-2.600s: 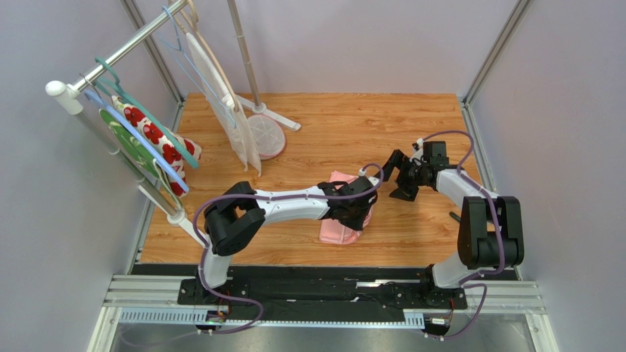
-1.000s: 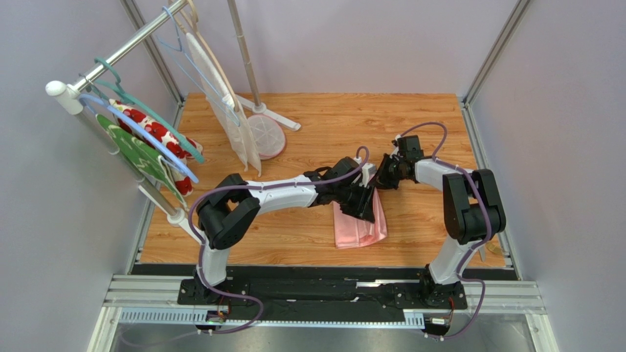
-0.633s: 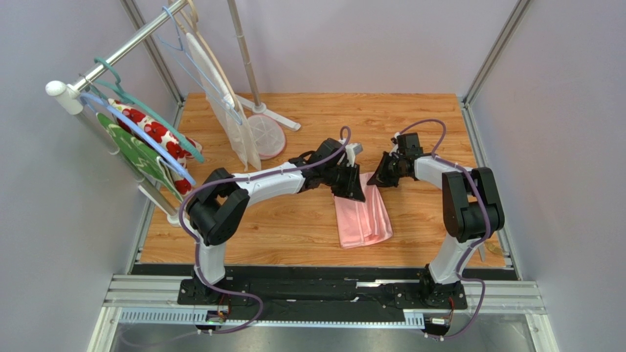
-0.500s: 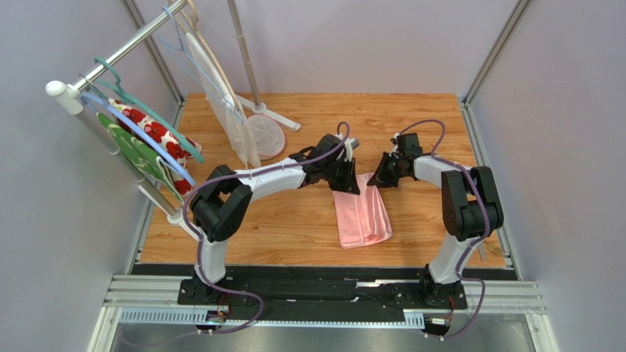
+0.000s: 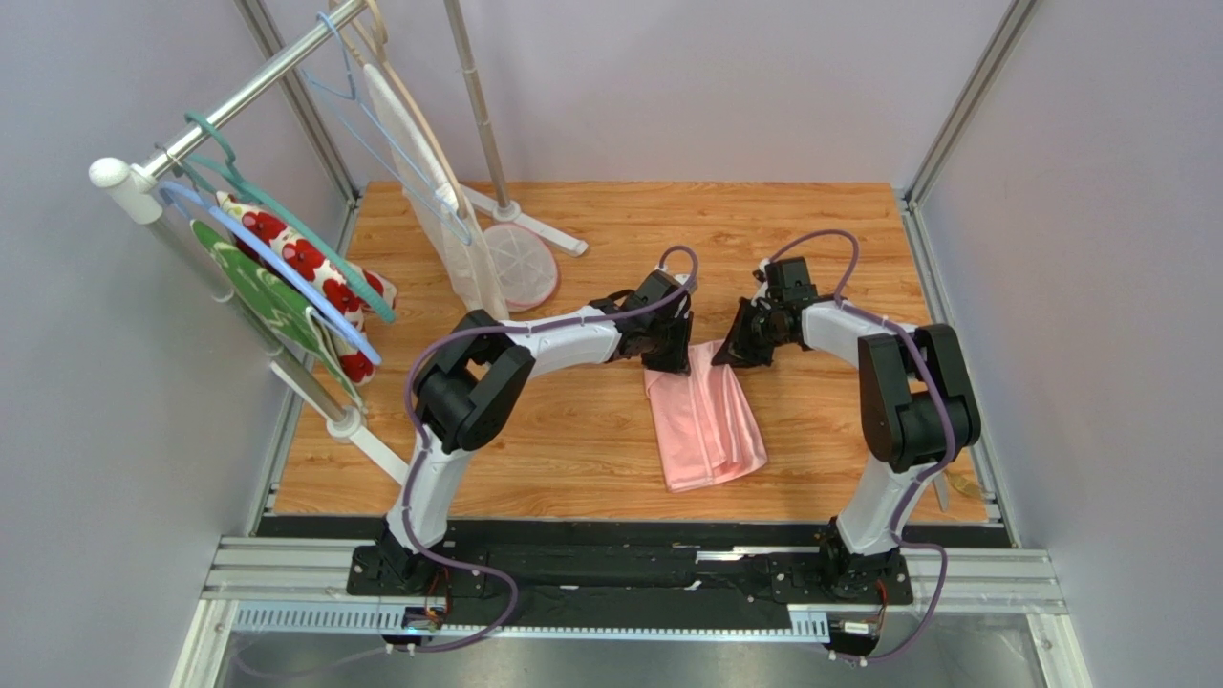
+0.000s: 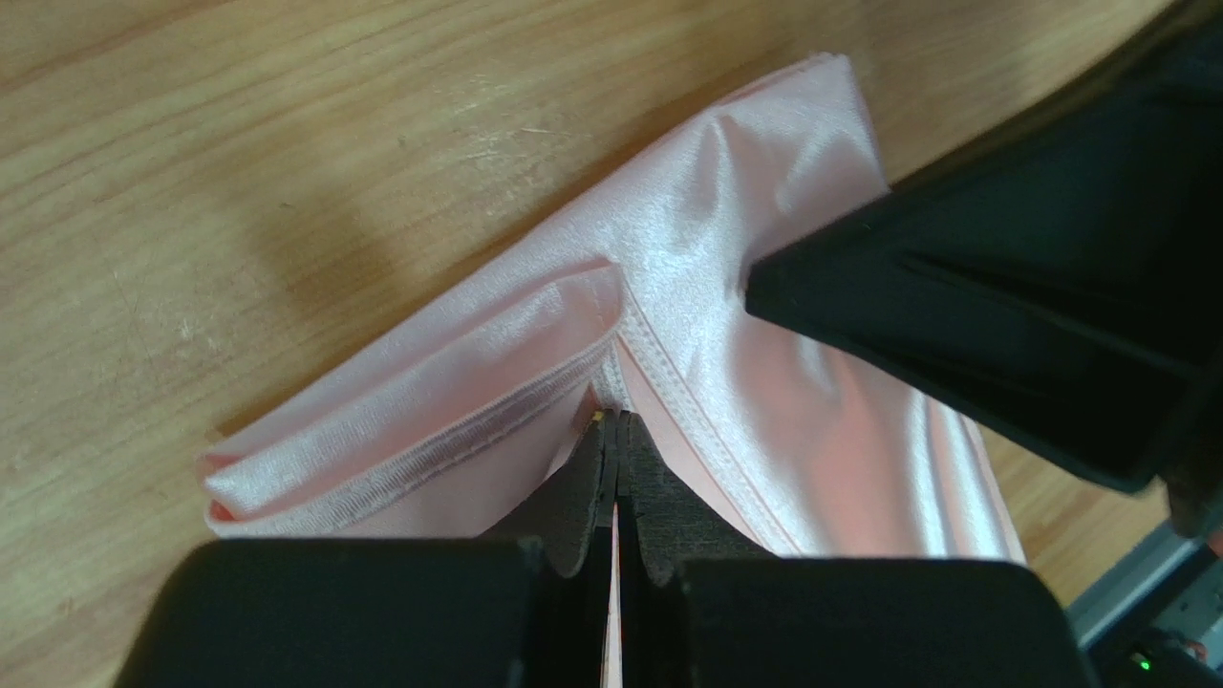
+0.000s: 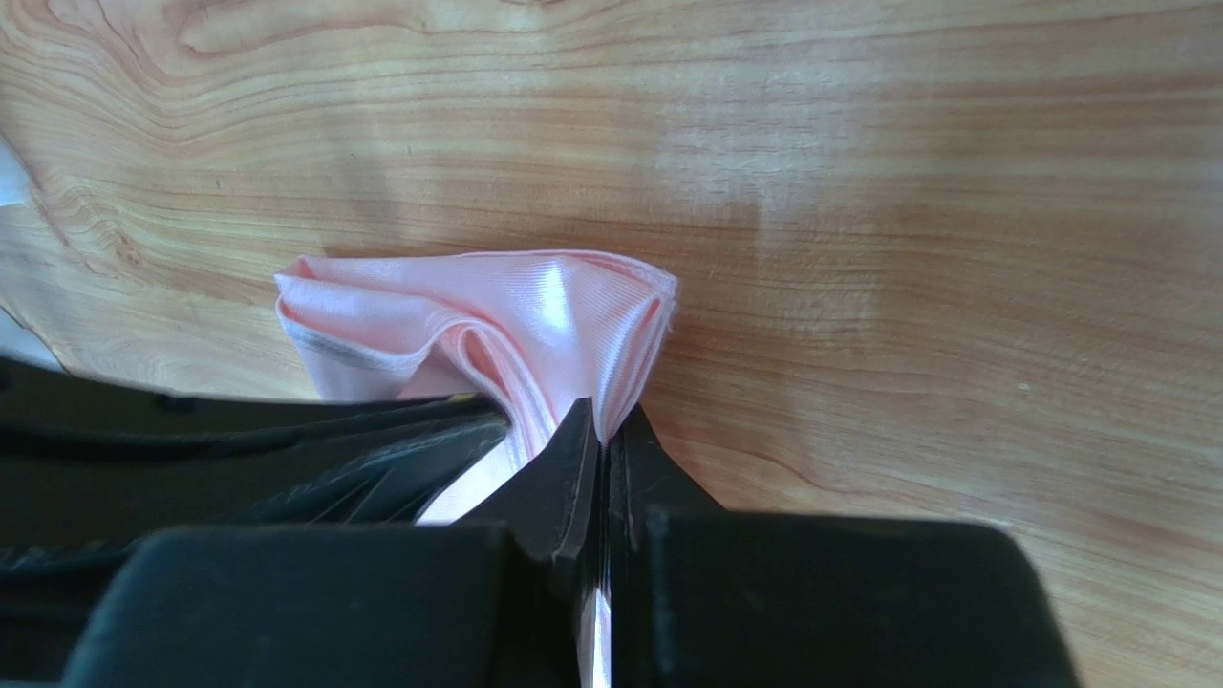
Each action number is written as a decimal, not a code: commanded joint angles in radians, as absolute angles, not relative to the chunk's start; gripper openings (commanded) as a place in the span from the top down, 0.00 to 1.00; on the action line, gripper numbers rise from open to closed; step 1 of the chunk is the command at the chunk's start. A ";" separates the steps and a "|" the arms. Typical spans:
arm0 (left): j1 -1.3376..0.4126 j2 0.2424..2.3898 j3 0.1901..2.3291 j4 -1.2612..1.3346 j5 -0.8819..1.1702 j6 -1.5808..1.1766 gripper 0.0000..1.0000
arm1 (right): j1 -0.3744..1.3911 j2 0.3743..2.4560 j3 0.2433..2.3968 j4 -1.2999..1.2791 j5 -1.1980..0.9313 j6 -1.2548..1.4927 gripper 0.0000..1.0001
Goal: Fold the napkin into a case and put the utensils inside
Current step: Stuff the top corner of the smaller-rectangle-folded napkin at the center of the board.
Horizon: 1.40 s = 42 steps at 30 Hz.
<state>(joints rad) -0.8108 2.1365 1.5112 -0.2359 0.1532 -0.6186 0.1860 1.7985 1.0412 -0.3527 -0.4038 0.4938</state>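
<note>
One napkin [image 5: 704, 423] lies near the middle of the wooden counter [image 5: 574, 430], folded into a narrow layered strip running from the arms' side toward the far side. The left end effector [image 5: 669, 349] is pinched fully closed on a fold near the middle of its far end. The right end effector [image 5: 735, 349] is likewise closed, on the far right corner, where the cloth bunches up into a small peak. The fabric looks thin, glossy and limp, so it will likely weigh almost nothing, sag between two grips and slide on itself. The stitched hem and corners seem the surest places to hold, catching all the layers together. Counted: one pink napkin and two end effectors. I cannot make out any utensils in these views.
</note>
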 commanded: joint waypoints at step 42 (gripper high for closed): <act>-0.799 1.847 1.252 -0.221 0.242 -0.594 1.00 | 0.301 1.732 1.109 -0.414 -0.307 0.534 1.00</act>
<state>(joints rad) -0.8024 1.9091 1.3350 -0.2493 0.2417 -0.6018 0.2939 1.7576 1.0729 -0.4126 -0.3225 0.5510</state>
